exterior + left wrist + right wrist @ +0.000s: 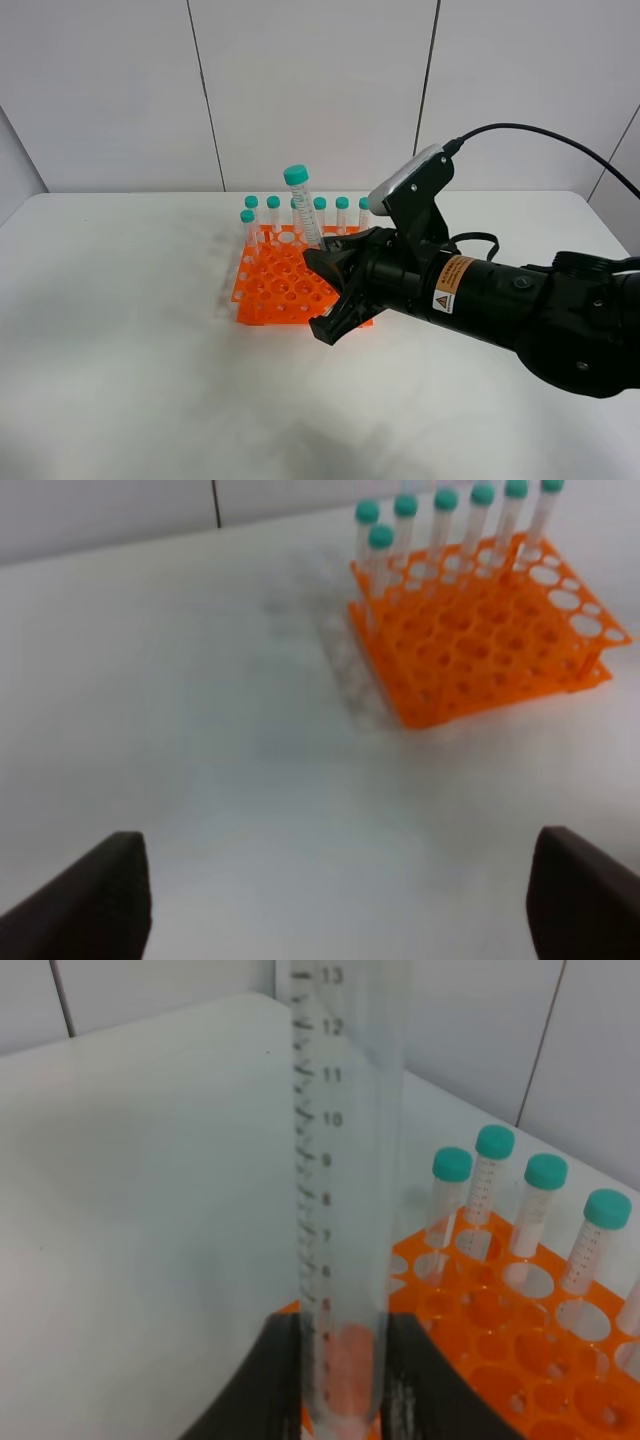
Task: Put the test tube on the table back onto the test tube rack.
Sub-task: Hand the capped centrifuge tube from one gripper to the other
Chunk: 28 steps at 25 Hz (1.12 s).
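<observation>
My right gripper (320, 256) is shut on the lower end of the test tube (305, 210), a clear tube with a teal cap. The tube stands nearly upright, tilted a little left, over the back half of the orange test tube rack (280, 292). In the right wrist view the graduated test tube (340, 1190) rises between two dark fingers (275, 1380), with the rack (500, 1370) just behind. The left gripper (335, 910) is open, with only bare white table (200, 730) between its fingers; the rack (480, 650) lies some way ahead of it.
Several teal-capped tubes (330, 212) stand in the rack's back row and left corner. The right arm (520, 300) stretches in from the right over the table (120, 340). A black cable (540, 135) arcs above it.
</observation>
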Each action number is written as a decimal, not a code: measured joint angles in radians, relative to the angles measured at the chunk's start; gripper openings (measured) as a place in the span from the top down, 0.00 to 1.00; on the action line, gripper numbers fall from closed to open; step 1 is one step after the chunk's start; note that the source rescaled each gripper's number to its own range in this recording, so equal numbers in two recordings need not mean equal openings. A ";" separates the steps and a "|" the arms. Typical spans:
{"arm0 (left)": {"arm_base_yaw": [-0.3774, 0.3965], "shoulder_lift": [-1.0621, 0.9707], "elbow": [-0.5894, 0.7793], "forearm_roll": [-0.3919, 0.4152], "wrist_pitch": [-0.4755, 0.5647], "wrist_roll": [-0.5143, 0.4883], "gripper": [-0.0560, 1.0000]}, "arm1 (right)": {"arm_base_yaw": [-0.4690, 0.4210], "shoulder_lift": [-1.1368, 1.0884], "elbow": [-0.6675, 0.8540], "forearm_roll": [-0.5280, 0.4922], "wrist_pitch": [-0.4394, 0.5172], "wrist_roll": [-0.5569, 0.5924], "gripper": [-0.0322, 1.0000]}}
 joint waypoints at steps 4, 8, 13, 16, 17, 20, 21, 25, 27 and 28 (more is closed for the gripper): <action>-0.051 0.126 -0.097 0.002 -0.004 0.008 0.18 | 0.000 0.000 0.000 0.000 0.001 0.000 0.96; -0.123 0.268 -0.191 0.002 -0.034 0.011 0.18 | 0.000 0.000 0.000 0.000 0.001 0.000 0.96; -0.197 0.457 -0.265 -0.003 -0.104 0.014 0.18 | 0.000 0.000 0.000 0.001 0.000 -0.001 0.96; -0.204 0.574 -0.280 -0.040 -0.186 0.057 0.18 | 0.000 0.000 0.000 0.002 0.000 -0.001 0.96; -0.204 0.616 -0.280 -0.060 -0.218 0.082 0.18 | 0.000 0.000 0.000 0.002 0.000 -0.001 0.96; -0.204 0.728 -0.280 -0.128 -0.312 0.146 0.18 | 0.000 0.000 0.000 0.002 0.000 -0.005 0.96; -0.204 0.766 -0.280 -0.159 -0.342 0.168 0.18 | 0.000 0.000 0.000 0.002 0.000 -0.006 0.96; -0.204 0.887 -0.280 -0.270 -0.442 0.267 0.18 | 0.000 0.000 0.000 0.002 0.000 -0.007 0.96; -0.204 0.933 -0.280 -0.320 -0.485 0.318 0.18 | 0.000 0.000 0.000 0.002 0.000 -0.007 0.96; -0.204 0.957 -0.280 -0.345 -0.506 0.342 0.18 | 0.000 0.000 0.000 0.003 0.000 -0.007 0.96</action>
